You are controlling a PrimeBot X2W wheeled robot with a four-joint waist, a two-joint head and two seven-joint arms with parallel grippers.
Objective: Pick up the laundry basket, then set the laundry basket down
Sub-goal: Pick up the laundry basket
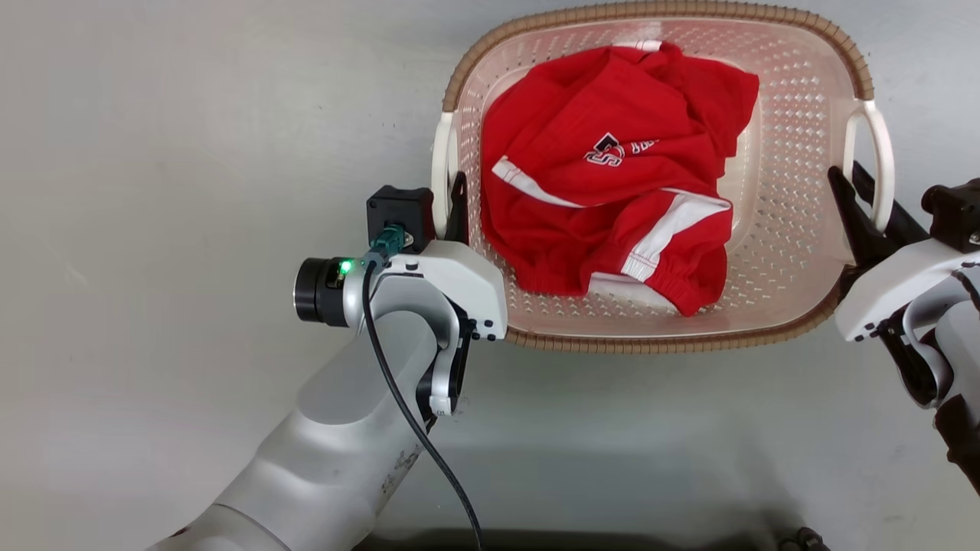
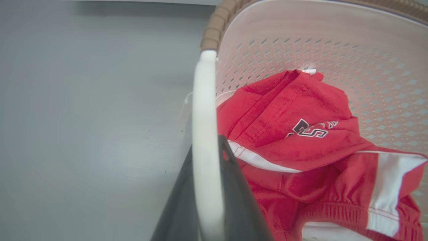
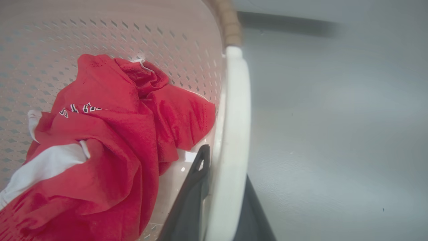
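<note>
- The left end effector (image 1: 450, 200) is at the left side of the laundry basket (image 1: 788, 153). Its two dark fingers press on either face of the white left handle (image 1: 439, 164). In the left wrist view the handle runs up between the fingers with no gap to see, so it reads as a pinch on the handle.
- The basket is upright between the two arms, over a grey floor (image 1: 153, 229). A crumpled red garment (image 1: 612, 207) with white stripes lies inside it.
- The right end effector (image 1: 856, 184) does the same at the white right handle (image 1: 884, 153). One finger is inside the handle loop and one outside, closed on it.
- Progress, as I judge it: both grips look made, so the reach and the grasp are done.
- I cannot tell whether the basket has left the floor, as no clear gap shows beneath its near rim.
- What is left is the lift, or the rest of it, and then setting the basket down and letting go.
</note>
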